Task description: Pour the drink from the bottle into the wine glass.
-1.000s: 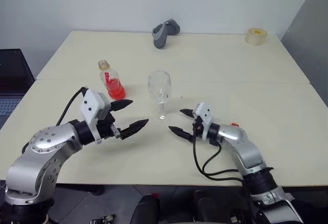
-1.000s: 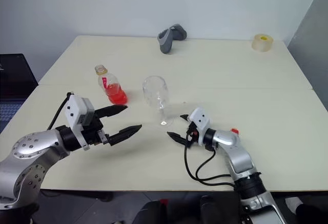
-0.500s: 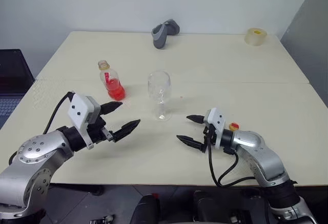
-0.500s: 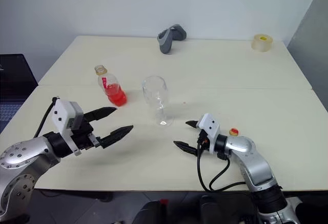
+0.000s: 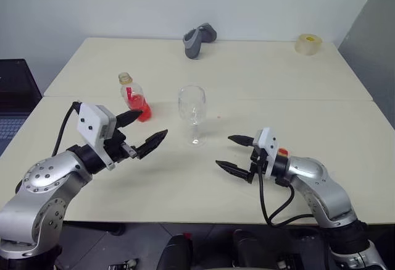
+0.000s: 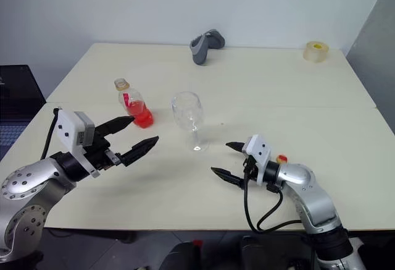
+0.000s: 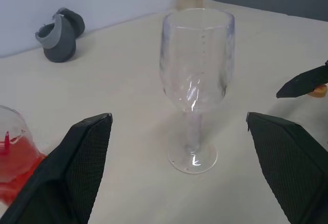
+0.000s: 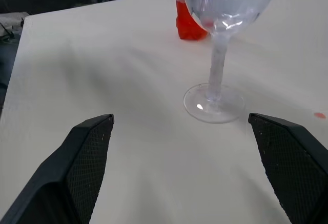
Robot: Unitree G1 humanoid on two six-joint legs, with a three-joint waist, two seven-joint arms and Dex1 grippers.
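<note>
I see the wine glass (image 5: 192, 114) upright and empty at the middle of the cream surface (image 5: 259, 91). The bottle (image 5: 134, 97) stands uncapped at its 9 o'clock, well apart, with the red drink (image 5: 139, 107) low inside. My left hand (image 5: 143, 131) hangs open just in front of the bottle, gripping nothing; my right hand (image 5: 233, 153) hangs open at the glass's 4 o'clock, empty. A grey object (image 5: 198, 39) lies at 12 o'clock and 1 tape roll (image 5: 308, 43) at 1 o'clock, both far back.
</note>
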